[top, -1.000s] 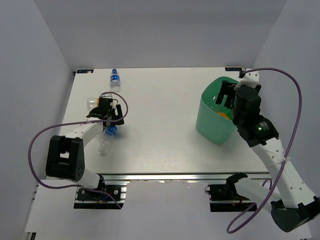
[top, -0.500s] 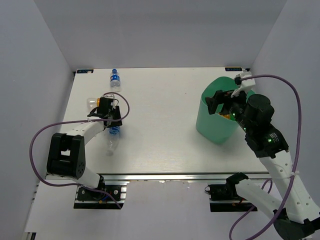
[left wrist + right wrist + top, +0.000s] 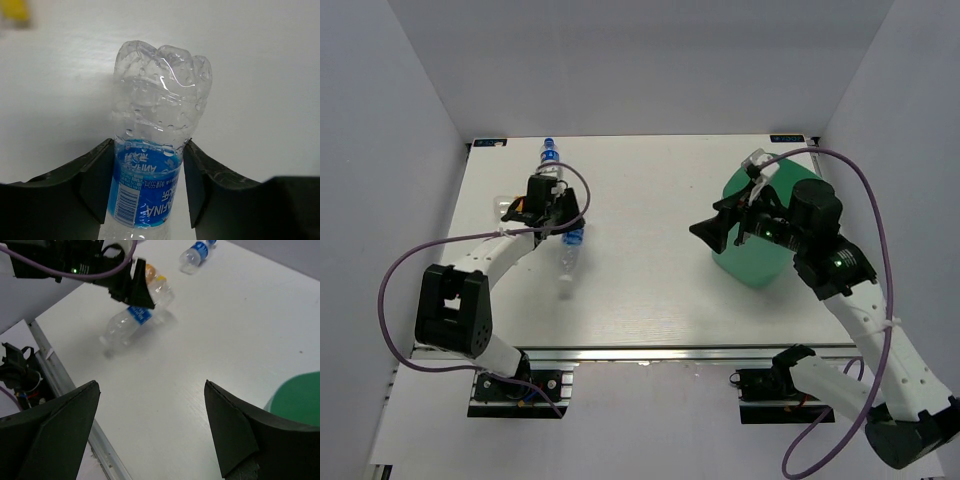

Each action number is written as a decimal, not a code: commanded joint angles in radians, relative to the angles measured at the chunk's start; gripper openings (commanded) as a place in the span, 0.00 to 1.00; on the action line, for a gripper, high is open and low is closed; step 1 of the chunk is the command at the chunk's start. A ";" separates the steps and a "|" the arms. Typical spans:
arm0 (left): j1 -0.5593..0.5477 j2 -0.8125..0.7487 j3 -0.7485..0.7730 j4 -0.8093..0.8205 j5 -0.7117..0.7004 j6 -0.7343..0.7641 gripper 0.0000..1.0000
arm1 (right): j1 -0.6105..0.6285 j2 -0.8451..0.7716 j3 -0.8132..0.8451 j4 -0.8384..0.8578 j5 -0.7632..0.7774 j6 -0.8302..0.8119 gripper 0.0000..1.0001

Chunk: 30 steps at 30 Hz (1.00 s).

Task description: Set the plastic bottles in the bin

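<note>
While the left claw (image 3: 558,212) is clamping shut on a clear bottle with a blue label (image 3: 570,252), gripping it right at the label, the bottle is hanging at a slant over the left part of the white desk (image 3: 650,290), its cap end pointing toward the near edge. Seen from the left wrist, its dimpled base is sticking out past the two dark fingers (image 3: 95,180), which are pressing against both sides of the label. From the right wrist, a shadow is showing on the desk under it, so it is looking lifted rather than lying flat. Just beside the left claw, a bottle with an orange band (image 3: 156,282) is lying on the desk, and a second blue-labelled bottle (image 3: 550,156) is lying near the far edge. The right claw (image 3: 722,226) is standing wide open and empty, hovering over the desk just left of the green bin (image 3: 752,268), which is sitting on the right side.
</note>
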 commanded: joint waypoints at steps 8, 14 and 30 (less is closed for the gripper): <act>-0.273 -0.201 0.028 0.490 0.105 -0.368 0.00 | 0.078 0.090 -0.020 0.103 -0.084 0.092 0.89; -0.380 -0.278 -0.013 0.603 -0.024 -0.458 0.00 | 0.105 0.116 -0.128 0.279 -0.004 0.238 0.89; -0.547 -0.351 -0.153 0.830 -0.113 -0.554 0.00 | 0.210 0.212 -0.204 0.600 0.100 0.373 0.89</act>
